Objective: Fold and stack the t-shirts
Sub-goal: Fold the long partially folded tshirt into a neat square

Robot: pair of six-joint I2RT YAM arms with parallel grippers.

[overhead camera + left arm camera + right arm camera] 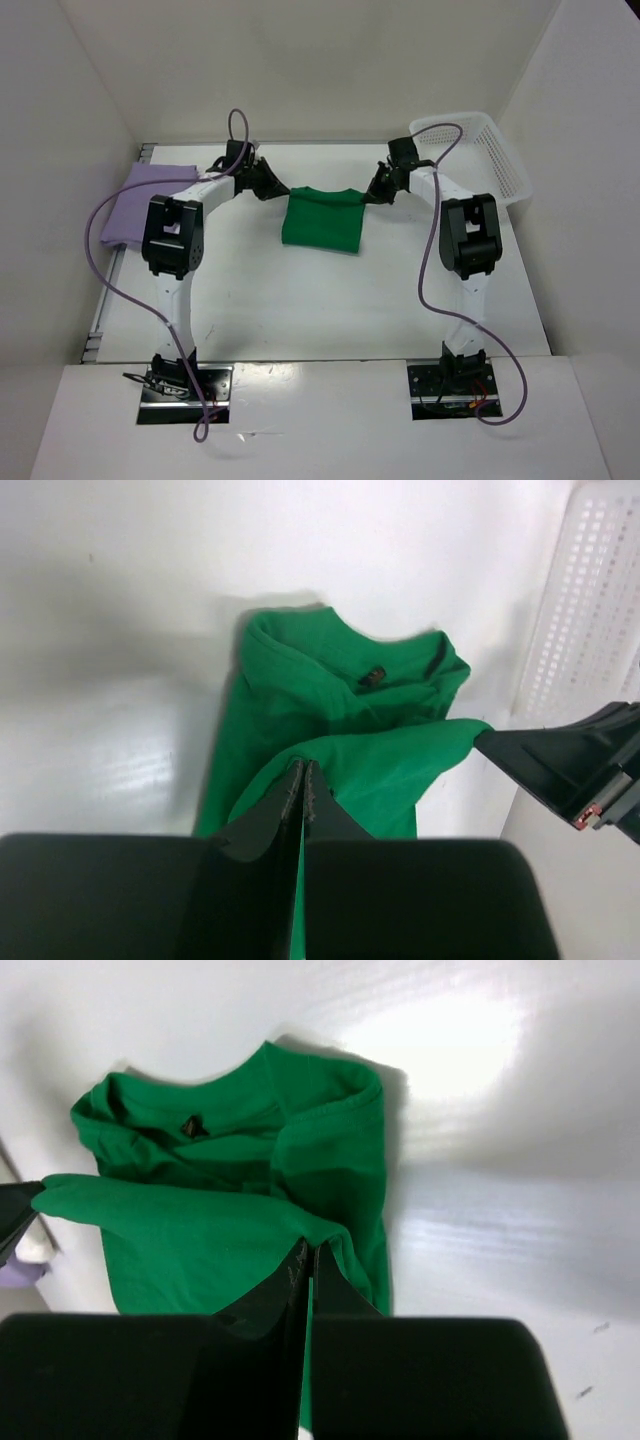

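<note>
The bright green t-shirt [320, 228] lies partly folded in the middle of the table, its collar toward the back wall. One edge of it is lifted and stretched taut between both grippers. My left gripper [278, 190] is shut on the left end of that edge; the left wrist view shows its tips [303, 768] pinching green cloth [340, 690]. My right gripper [370, 196] is shut on the right end, its tips [309, 1250] buried in a green fold [200, 1230]. The lavender t-shirt [140, 200] lies folded at the table's left edge.
A white lattice basket [490, 150] stands at the back right corner, and also shows in the left wrist view [585, 610]. White walls close in the table at the back and on both sides. Purple cables loop above both arms.
</note>
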